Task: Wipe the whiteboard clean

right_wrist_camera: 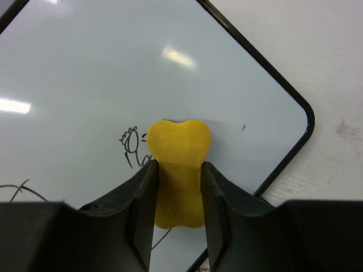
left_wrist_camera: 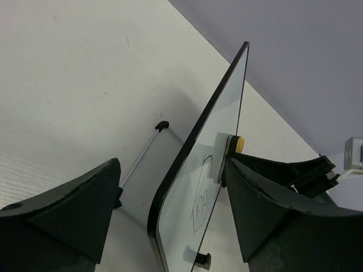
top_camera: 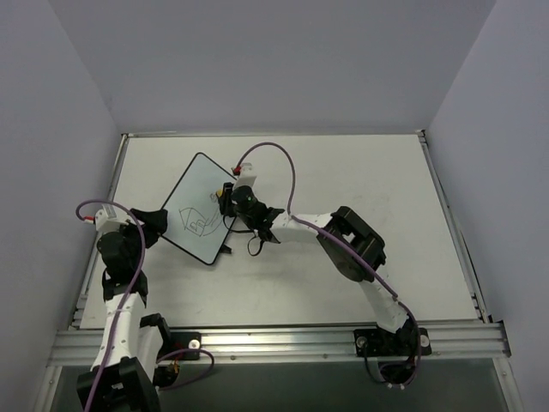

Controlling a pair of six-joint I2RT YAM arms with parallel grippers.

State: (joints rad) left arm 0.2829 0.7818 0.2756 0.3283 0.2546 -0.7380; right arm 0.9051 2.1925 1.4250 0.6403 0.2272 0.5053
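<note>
The whiteboard (top_camera: 193,193) lies turned like a diamond at the table's middle left, with a thin black drawing (top_camera: 199,223) on its near part. My right gripper (top_camera: 233,199) is shut on a small yellow eraser (right_wrist_camera: 178,141) and presses it flat on the whiteboard (right_wrist_camera: 113,68), just right of some scribbles (right_wrist_camera: 131,148). My left gripper (top_camera: 161,225) is open. Its jaws stand wide on either side of the whiteboard's left rim (left_wrist_camera: 170,187) without touching it. The eraser also shows in the left wrist view (left_wrist_camera: 240,144) against the board.
A thin wire stand with a black tip (left_wrist_camera: 142,153) lies under the board. A purple cable (top_camera: 287,172) loops over the right arm. Metal rails (top_camera: 274,339) edge the table, with grey walls on three sides.
</note>
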